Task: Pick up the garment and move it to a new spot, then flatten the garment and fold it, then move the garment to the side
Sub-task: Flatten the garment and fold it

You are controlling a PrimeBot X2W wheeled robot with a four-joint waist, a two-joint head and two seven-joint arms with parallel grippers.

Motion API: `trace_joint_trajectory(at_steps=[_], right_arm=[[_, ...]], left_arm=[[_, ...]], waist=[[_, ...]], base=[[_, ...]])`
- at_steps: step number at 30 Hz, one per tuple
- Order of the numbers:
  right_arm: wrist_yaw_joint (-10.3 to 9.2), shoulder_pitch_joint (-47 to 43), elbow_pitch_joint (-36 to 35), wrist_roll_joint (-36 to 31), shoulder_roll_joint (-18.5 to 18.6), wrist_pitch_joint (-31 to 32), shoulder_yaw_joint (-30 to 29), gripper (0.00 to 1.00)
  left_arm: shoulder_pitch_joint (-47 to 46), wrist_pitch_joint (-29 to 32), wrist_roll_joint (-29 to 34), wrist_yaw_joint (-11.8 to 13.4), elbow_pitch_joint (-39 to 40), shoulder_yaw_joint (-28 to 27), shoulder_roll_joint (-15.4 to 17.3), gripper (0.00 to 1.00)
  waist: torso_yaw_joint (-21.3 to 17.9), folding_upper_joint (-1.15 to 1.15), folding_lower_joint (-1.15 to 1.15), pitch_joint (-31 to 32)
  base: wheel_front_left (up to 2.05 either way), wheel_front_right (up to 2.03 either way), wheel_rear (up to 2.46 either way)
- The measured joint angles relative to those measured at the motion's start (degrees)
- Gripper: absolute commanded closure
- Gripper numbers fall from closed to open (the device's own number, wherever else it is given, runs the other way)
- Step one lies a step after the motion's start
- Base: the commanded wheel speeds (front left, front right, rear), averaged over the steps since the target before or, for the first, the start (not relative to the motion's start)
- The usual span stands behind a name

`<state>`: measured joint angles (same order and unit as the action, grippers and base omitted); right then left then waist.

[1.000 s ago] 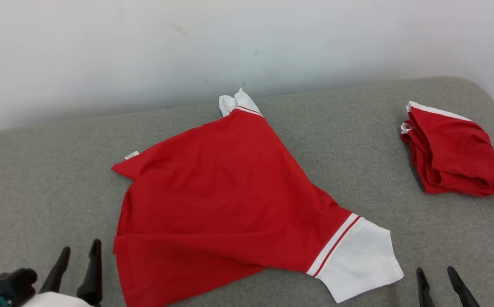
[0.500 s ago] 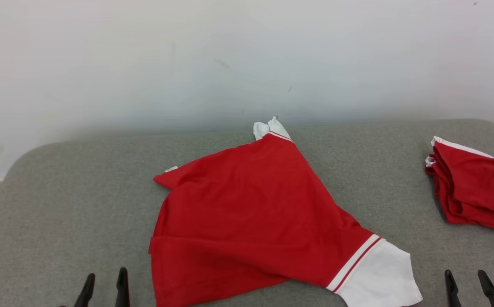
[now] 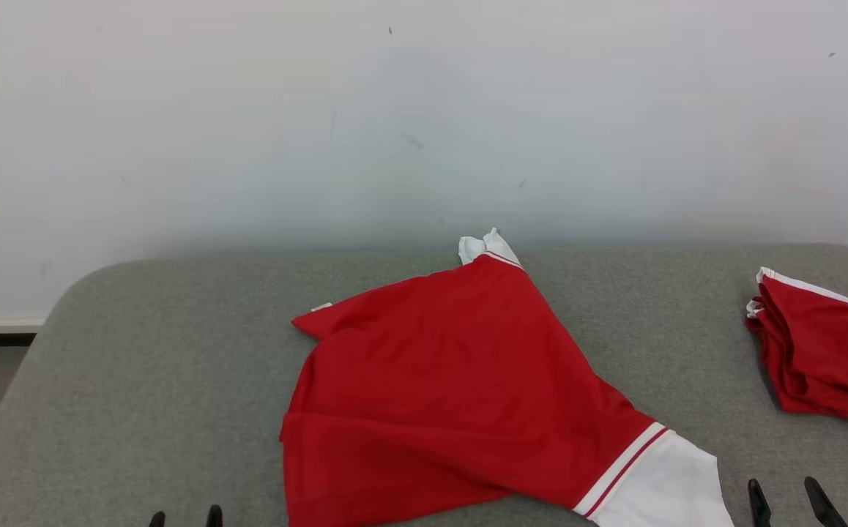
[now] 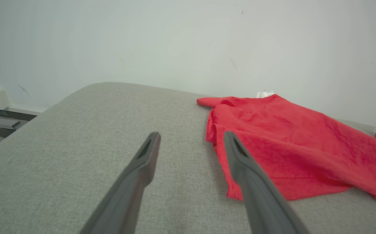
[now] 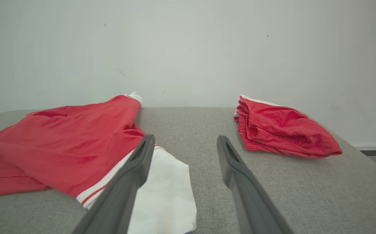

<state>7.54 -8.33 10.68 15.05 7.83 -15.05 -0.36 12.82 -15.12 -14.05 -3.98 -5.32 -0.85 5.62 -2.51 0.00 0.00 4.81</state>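
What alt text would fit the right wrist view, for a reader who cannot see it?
The right pincer, open and empty, points across a grey padded surface toward a white wall. A loose red garment with a white sleeve lies to its left, and a folded red garment lies to its right.

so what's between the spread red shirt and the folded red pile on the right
Nothing: just bare grey surface between the spread shirt and the folded pile, clearest in the head view.
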Motion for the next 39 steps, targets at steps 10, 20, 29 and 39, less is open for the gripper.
trace_joint_trajectory(at_steps=[10, 20, 29, 39], right_arm=[[0.0, 0.0, 0.4, 0.0, 0.1, 0.0, 0.9, 0.0], [0.0, 0.1, 0.2, 0.0, 0.8, 0.0, 1.3, 0.0], [0.0, 0.9, -2.4, 1.7, 1.7, 0.0, 2.0, 0.0], [0.0, 2.0, 0.5, 6.2, 11.4, 7.6, 7.0, 0.0]], left_arm=[[0.4, 0.0, 2.6, -2.6, -0.7, -2.8, -2.3, 0.0], [0.4, 0.0, 3.3, -3.1, -1.1, -3.7, -2.7, 0.0], [0.1, 0.0, 3.0, -3.3, 0.2, -3.5, -2.8, 0.0], [-1.9, 5.8, 1.8, -3.4, -1.7, 1.5, -1.4, 0.0]], waist=[[-0.8, 0.0, 0.0, 0.5], [-1.4, 0.0, 0.0, 0.4], [-1.4, 0.0, 0.0, 0.5], [-2.4, 0.0, 0.0, -0.7]], base=[[0.0, 0.0, 0.0], [0.0, 0.0, 0.0], [0.0, 0.0, 0.0], [0.0, 0.0, 0.0]])
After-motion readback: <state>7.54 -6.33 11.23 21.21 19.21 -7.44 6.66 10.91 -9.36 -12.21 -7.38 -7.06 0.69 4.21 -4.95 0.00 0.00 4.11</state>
